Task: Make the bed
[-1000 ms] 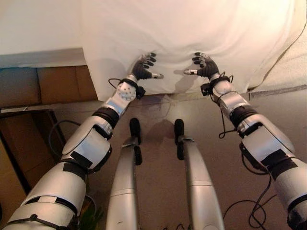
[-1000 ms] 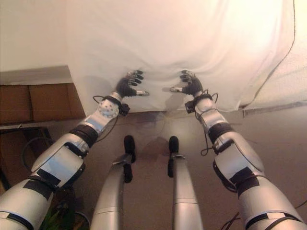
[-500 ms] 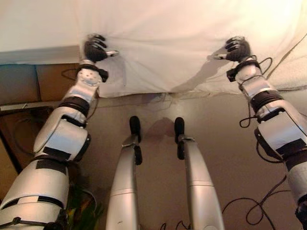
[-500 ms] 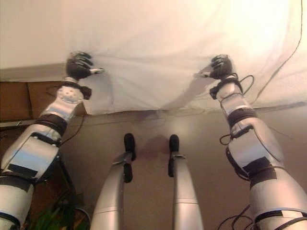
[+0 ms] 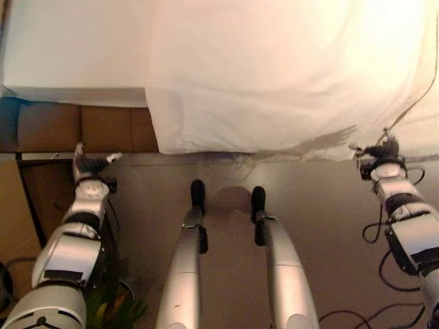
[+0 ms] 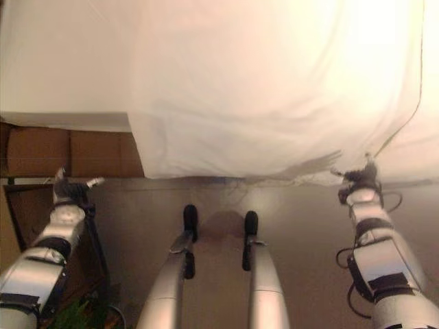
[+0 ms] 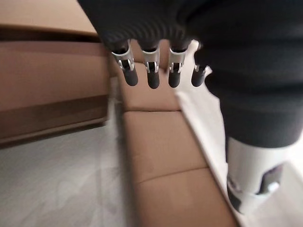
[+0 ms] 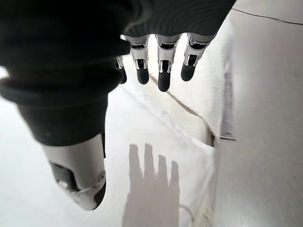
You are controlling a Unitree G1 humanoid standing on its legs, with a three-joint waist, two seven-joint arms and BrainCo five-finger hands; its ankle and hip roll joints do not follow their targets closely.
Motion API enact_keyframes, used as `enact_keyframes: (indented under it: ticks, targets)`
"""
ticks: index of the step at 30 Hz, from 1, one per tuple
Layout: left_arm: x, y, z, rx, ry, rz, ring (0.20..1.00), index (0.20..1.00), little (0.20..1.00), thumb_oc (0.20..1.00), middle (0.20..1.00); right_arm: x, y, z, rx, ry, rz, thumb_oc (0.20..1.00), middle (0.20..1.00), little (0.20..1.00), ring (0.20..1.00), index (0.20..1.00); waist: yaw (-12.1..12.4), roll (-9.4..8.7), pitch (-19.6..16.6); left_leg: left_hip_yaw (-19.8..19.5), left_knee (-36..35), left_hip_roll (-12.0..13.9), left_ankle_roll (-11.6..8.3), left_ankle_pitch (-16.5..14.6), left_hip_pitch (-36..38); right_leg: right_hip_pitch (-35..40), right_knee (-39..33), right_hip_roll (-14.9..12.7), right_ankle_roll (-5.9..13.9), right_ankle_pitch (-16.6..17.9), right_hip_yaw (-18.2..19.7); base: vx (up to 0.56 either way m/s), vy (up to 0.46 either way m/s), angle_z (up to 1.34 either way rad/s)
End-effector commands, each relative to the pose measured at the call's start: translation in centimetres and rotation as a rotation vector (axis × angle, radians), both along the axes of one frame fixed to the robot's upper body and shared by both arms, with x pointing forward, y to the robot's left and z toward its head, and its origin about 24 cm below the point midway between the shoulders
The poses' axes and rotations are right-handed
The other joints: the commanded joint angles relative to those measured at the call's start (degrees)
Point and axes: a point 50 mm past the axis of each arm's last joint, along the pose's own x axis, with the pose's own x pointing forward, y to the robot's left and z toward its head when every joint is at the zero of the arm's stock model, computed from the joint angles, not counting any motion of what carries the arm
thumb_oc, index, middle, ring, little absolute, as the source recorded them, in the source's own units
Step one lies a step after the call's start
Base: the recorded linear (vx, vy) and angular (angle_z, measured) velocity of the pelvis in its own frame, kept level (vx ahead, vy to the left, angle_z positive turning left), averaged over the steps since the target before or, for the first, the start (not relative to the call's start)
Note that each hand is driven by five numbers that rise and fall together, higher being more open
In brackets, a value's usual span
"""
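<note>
A white cover (image 5: 274, 75) lies spread over the bed, and its front edge hangs down the side towards the floor. Left of it the bare white mattress (image 5: 68, 55) shows. My left hand (image 5: 88, 164) hangs open and empty in front of the brown bed base (image 5: 103, 127), left of the cover. In the left wrist view its fingers (image 7: 152, 71) are straight above the brown panels. My right hand (image 5: 381, 147) is open and empty by the cover's lower right edge. Its straight fingers (image 8: 163, 66) hover over white cloth and cast a shadow on it.
A thin dark cloth edge runs over the bed's right part. A brown box (image 5: 14, 205) stands at the left by the bed base, with green leaves (image 5: 113, 312) low beside my left arm. Bare floor (image 5: 226, 171) lies in front of the bed.
Both hands were open on the cover's front edge, spread it wide apart, then left it and dropped outward and down. The view has shifted to show more of the bed.
</note>
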Motion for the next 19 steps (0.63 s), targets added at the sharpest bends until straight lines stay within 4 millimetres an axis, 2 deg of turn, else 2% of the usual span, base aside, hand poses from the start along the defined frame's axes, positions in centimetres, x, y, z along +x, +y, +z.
enact_keyframes:
  ticks: [1, 2, 3, 4, 5, 6, 7, 8, 9, 13, 15, 16, 17, 19]
  targets:
    - [-1.1, -0.6, -2.3, -0.088, 0.024, 0.018, 1.000, 1.000, 1.000, 1.000, 1.000, -2.4, -0.4, -3.4, 0.036, 0.066, -0.023, 1.000, 1.000, 1.000, 1.000, 1.000, 0.11, 0.24, -5.50, -1.44, 0.42, 1.46, -2.90, -3.47, 3.65, 6.08, -13.01, -3.11, 4.98, 9.59, 1.85, 0.13, -0.012, 0.07]
    - [-2.1, -0.7, -3.6, -0.138, 0.037, 0.028, 1.000, 1.000, 1.000, 1.000, 1.000, -3.1, -0.2, -4.7, 0.034, 0.103, -0.009, 1.000, 1.000, 1.000, 1.000, 1.000, 0.26, 0.20, -6.05, -1.62, -1.02, 1.42, -2.67, -3.29, 5.99, 8.45, -14.25, -3.32, 5.03, 10.07, 1.63, 0.14, -0.008, 0.02]
    - [-3.1, -1.5, -5.3, -0.232, 0.030, 0.049, 1.000, 1.000, 1.000, 1.000, 1.000, -4.3, 0.3, -6.4, 0.074, 0.128, -0.009, 1.000, 1.000, 1.000, 1.000, 1.000, 0.47, 0.34, -6.63, -1.91, -2.63, 1.72, -2.48, -3.20, 8.72, 11.47, -15.85, -3.30, 5.15, 10.12, 1.06, 0.12, -0.002, 0.01]
    - [-3.8, -2.3, -6.5, -0.253, 0.060, 0.027, 1.000, 1.000, 1.000, 1.000, 1.000, -5.2, 0.8, -7.8, 0.111, 0.142, -0.011, 1.000, 1.000, 1.000, 1.000, 1.000, 0.38, 0.28, -7.70, -1.86, -3.44, 1.84, -2.44, -2.72, 9.88, 12.96, -17.02, -3.47, 5.25, 10.74, 0.86, 0.12, 0.007, 0.04]
    - [-4.4, -2.7, -7.4, -0.250, 0.089, 0.010, 1.000, 1.000, 1.000, 1.000, 1.000, -6.1, 1.2, -9.1, 0.129, 0.178, 0.000, 1.000, 1.000, 1.000, 1.000, 1.000, 0.46, 0.20, -8.62, -1.97, -4.48, 2.02, -2.36, -2.55, 11.47, 14.71, -18.31, -3.56, 5.33, 11.25, 0.85, 0.07, 0.005, 0.08]
    - [-4.5, -2.7, -7.4, -0.249, 0.090, 0.010, 1.000, 1.000, 1.000, 1.000, 1.000, -6.2, 1.2, -9.1, 0.129, 0.179, -0.001, 1.000, 1.000, 1.000, 1.000, 1.000, 0.49, 0.20, -8.52, -1.97, -4.69, 2.03, -2.37, -2.49, 11.79, 15.04, -18.52, -3.55, 5.33, 11.32, 0.81, 0.07, 0.011, 0.09]
    - [-5.1, -3.4, -8.4, -0.251, 0.121, -0.013, 1.000, 1.000, 1.000, 1.000, 1.000, -6.9, 1.9, -10.3, 0.144, 0.208, 0.016, 1.000, 1.000, 1.000, 1.000, 1.000, 0.58, 0.14, -9.39, -1.88, -5.49, 2.35, -2.22, -2.46, 13.32, 16.34, -19.36, -3.52, 5.39, 11.43, 0.66, 0.09, 0.029, 0.03]
    - [-6.6, -4.9, -10.3, -0.250, 0.202, -0.082, 1.000, 1.000, 1.000, 1.000, 1.000, -8.6, 3.2, -12.5, 0.188, 0.260, 0.054, 1.000, 1.000, 1.000, 1.000, 1.000, 0.61, 0.15, -11.17, -1.75, -7.02, 2.73, -2.03, -2.32, 16.20, 19.08, -21.18, -3.67, 5.54, 12.05, 0.57, 0.13, 0.041, -0.02]
    - [-7.4, -5.4, -11.2, -0.240, 0.246, -0.110, 1.000, 1.000, 1.000, 1.000, 1.000, -9.6, 3.5, -13.4, 0.212, 0.285, 0.050, 1.000, 1.000, 1.000, 1.000, 1.000, 0.67, 0.06, -12.12, -1.79, -7.40, 2.84, -1.91, -2.34, 17.33, 20.18, -21.74, -3.61, 5.57, 12.08, 0.67, 0.11, 0.042, -0.01]
    - [-10.3, -7.8, -14.2, -0.237, 0.419, -0.240, 1.000, 1.000, 1.000, 1.000, 1.000, -12.8, 5.5, -16.6, 0.276, 0.405, 0.094, 1.000, 1.000, 1.000, 1.000, 1.000, 0.48, 0.13, -16.21, -1.85, -8.57, 3.04, -1.59, -2.88, 21.59, 24.09, -22.98, -3.39, 5.55, 11.72, 1.00, 0.07, 0.029, 0.01]
    - [-11.0, -8.5, -14.8, -0.239, 0.462, -0.278, 1.000, 1.000, 1.000, 1.000, 1.000, -13.4, 6.0, -17.1, 0.280, 0.435, 0.113, 1.000, 1.000, 1.000, 1.000, 1.000, 0.43, 0.14, -17.16, -1.81, -8.49, 3.19, -1.49, -3.11, 22.47, 24.88, -22.90, -3.40, 5.61, 11.60, 1.05, 0.06, 0.027, -0.01]
    - [-12.6, -10.0, -16.3, -0.235, 0.571, -0.393, 1.000, 1.000, 1.000, 1.000, 1.000, -14.8, 7.7, -18.6, 0.236, 0.561, 0.244, 1.000, 1.000, 1.000, 1.000, 1.000, 0.68, 0.23, -18.96, -1.53, -8.53, 3.32, -1.14, -3.79, 24.70, 27.06, -23.49, -3.50, 5.71, 11.44, 1.13, 0.04, 0.021, -0.03]
    - [-12.6, -10.0, -16.3, -0.235, 0.571, -0.393, 1.000, 1.000, 1.000, 1.000, 1.000, -14.8, 7.7, -18.6, 0.236, 0.561, 0.244, 1.000, 1.000, 1.000, 1.000, 1.000, 0.68, 0.23, -18.95, -1.53, -8.54, 3.32, -1.14, -3.79, 24.71, 27.07, -23.49, -3.50, 5.71, 11.44, 1.13, 0.07, 0.034, -0.05]
    - [-13.9, -11.0, -17.1, -0.204, 0.648, -0.490, 1.000, 1.000, 1.000, 1.000, 1.000, -15.9, 8.4, -19.3, 0.253, 0.602, 0.271, 1.000, 1.000, 1.000, 1.000, 1.000, 0.75, 0.26, -20.87, -1.22, -9.05, 3.37, -0.98, -4.34, 26.64, 28.67, -24.08, -3.56, 5.88, 11.43, 1.19, 0.07, 0.030, -0.02]
